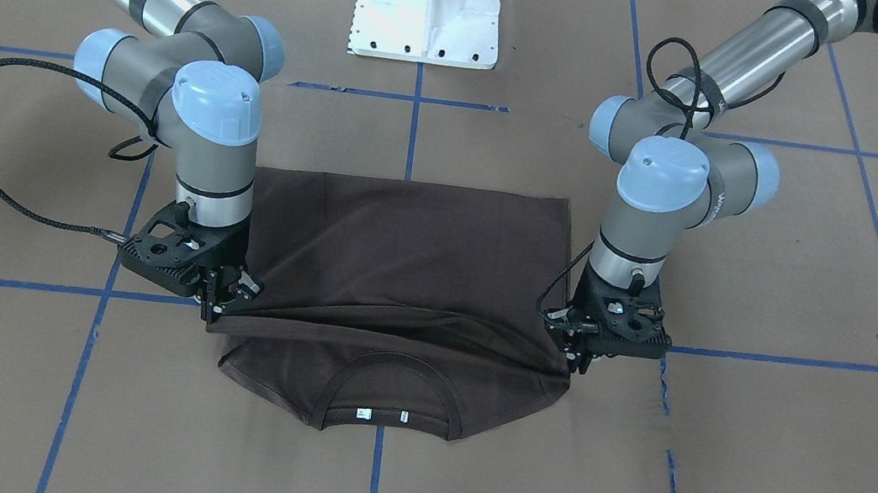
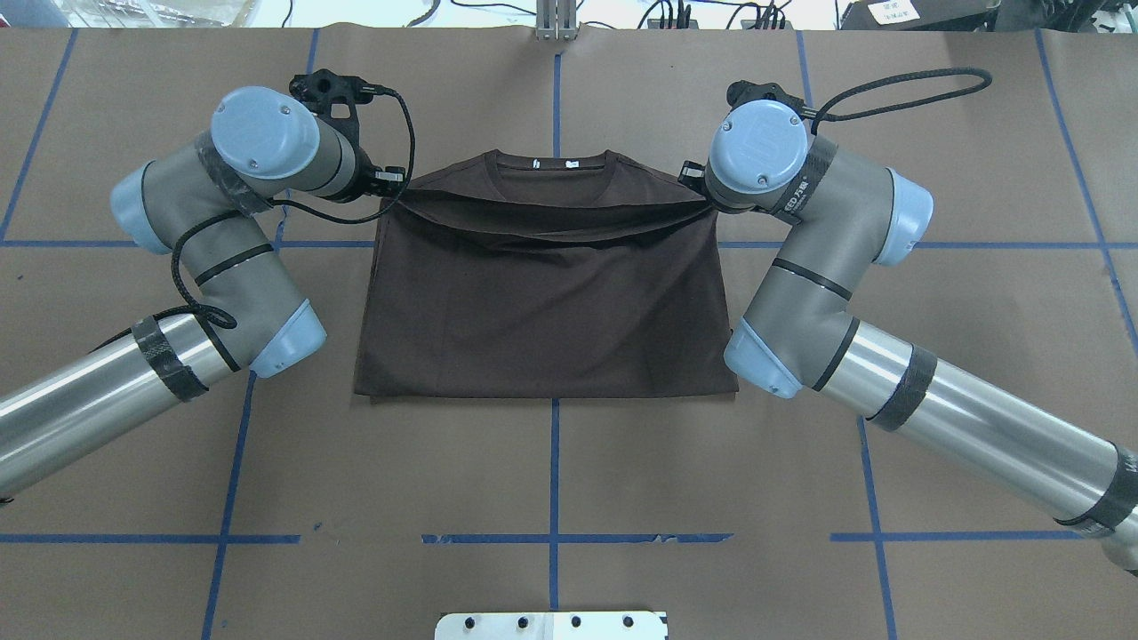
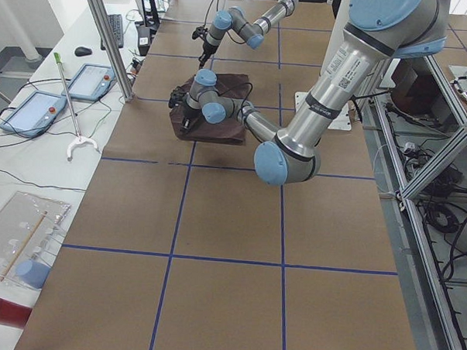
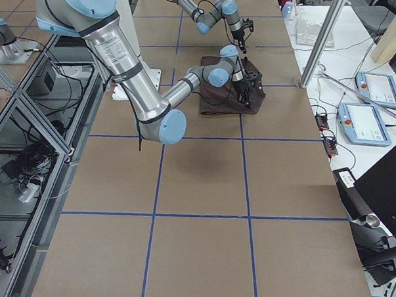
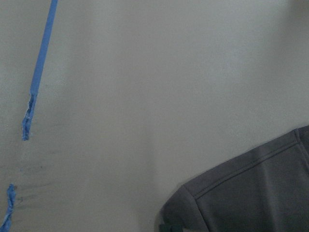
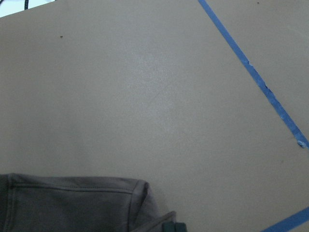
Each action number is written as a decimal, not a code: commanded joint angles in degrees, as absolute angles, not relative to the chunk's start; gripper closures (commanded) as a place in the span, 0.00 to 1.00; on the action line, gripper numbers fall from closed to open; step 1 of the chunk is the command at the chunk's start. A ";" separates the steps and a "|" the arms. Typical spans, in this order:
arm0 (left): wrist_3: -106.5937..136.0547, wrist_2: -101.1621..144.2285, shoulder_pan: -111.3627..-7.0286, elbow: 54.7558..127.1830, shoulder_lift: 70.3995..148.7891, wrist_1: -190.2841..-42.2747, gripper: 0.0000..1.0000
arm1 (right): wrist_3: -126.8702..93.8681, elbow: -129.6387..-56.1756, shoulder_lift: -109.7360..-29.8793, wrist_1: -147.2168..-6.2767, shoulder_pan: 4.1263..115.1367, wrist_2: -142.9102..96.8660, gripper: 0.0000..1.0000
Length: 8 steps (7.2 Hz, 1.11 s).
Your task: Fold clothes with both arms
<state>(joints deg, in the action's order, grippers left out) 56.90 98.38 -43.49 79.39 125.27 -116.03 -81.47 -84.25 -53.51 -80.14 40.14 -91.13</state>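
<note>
The clothes are one dark brown T-shirt (image 1: 404, 250) lying on the brown table, folded over itself, its upper layer drawn toward the collar (image 1: 390, 393). The collar and small white tags (image 1: 362, 413) stay uncovered. My right gripper (image 1: 223, 310) is shut on one corner of the upper layer's edge. My left gripper (image 1: 578, 360) is letting go of the opposite corner, and the edge sags between them just above the shirt. In the overhead view the T-shirt (image 2: 542, 302) spans between the left gripper (image 2: 391, 191) and the right gripper (image 2: 692, 182). Each wrist view shows only a shoulder seam of the T-shirt (image 5: 251, 193) (image 6: 72, 203).
The white pedestal base (image 1: 428, 3) stands behind the shirt, between the arms. Blue tape lines (image 1: 411, 133) grid the tabletop. Beside the table lie tablets (image 3: 35, 112), a red cylinder (image 3: 3, 311) and another tablet (image 4: 364, 125).
</note>
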 commanded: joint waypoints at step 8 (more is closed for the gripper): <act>77.63 99.51 -31.41 102.83 97.73 -132.89 0.43 | -73.04 -90.79 -55.46 -79.98 42.28 -97.82 0.00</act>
<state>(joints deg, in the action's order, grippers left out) 69.24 100.80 -34.84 102.73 99.09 -130.12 -73.05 -90.27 -55.22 -79.91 42.30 -97.78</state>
